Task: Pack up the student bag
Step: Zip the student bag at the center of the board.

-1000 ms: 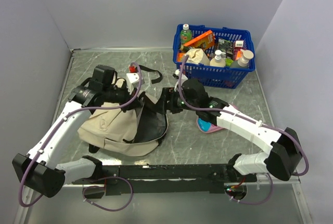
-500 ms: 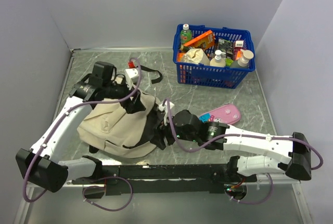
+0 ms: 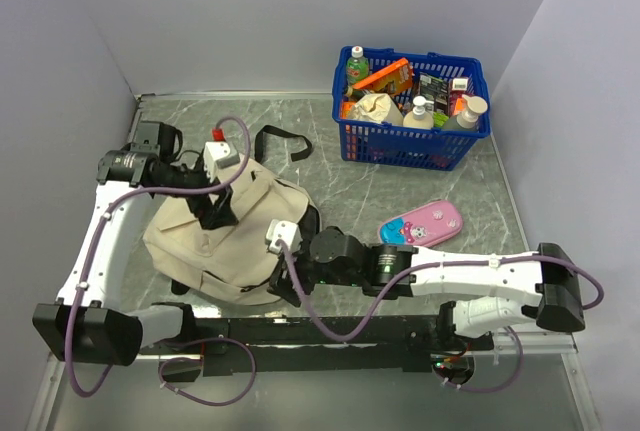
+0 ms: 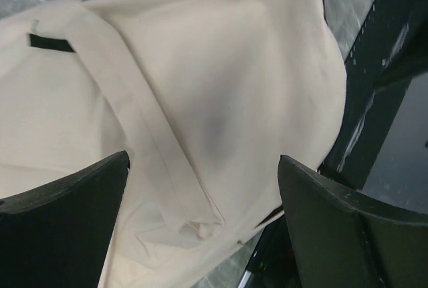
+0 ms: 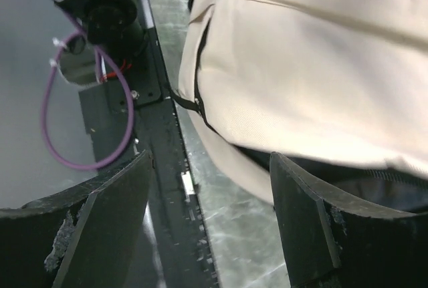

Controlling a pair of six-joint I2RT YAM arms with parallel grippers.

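- The large, soft beige fabric student bag [image 3: 200,241] with black straps lies on the grey marbled table [image 3: 330,166]. It sits directly under the left pincer [image 3: 218,216] and just beyond the tips of the right pincer [image 3: 288,281].
- The left pincer's black fingers [image 4: 60,234] are spread wide with nothing gripped. Smooth beige cloth and a sewn band of the bag fill the gap below them.
- The right pincer is also spread wide and empty. Its fingers [image 5: 100,234] flank the bag's near corner, where a black zipper edge and a short black strap show, with the black base rail [image 5: 167,188] and a purple cable [image 5: 73,134] to one side.
- Half a second ago the left pincer was at the bag's upper edge on the side toward the right arm. It now sits over the middle of the bag, and its forearm has swung outward toward the left wall.
- The dark inner lining that gaped open a second ago is now almost covered by beige fabric.
- The right pincer, which was at the far side of the opening a second ago, has drawn back to the bag's near edge.
- The flat pink pencil case [image 3: 422,223], partly hidden behind the right arm a second ago, lies in plain view well behind the right pincer.
- The blue plastic basket [image 3: 410,146], full of bottles and packets, is unchanged, far from both pincers.
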